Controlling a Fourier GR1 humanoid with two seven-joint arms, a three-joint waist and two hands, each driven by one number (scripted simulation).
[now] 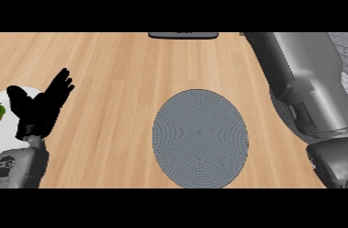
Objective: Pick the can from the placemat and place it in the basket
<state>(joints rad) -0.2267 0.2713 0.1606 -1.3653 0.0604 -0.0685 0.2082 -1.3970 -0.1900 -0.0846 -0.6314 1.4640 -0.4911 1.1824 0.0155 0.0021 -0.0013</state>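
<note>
The grey oval placemat (200, 138) lies in the middle of the wooden counter (122, 61) with nothing on it. No can shows anywhere in the head view. My left hand (42, 105) stands open at the left edge, fingers up, resting. My right forearm (302, 84) stretches along the right side up to the top edge of the view, and its hand is out of sight beyond that edge. A dark object (183, 35) shows only as a thin strip at the top edge; I cannot tell whether it is the basket.
A white round object (9, 126) with a bit of green on it sits at the far left, mostly hidden behind my left hand.
</note>
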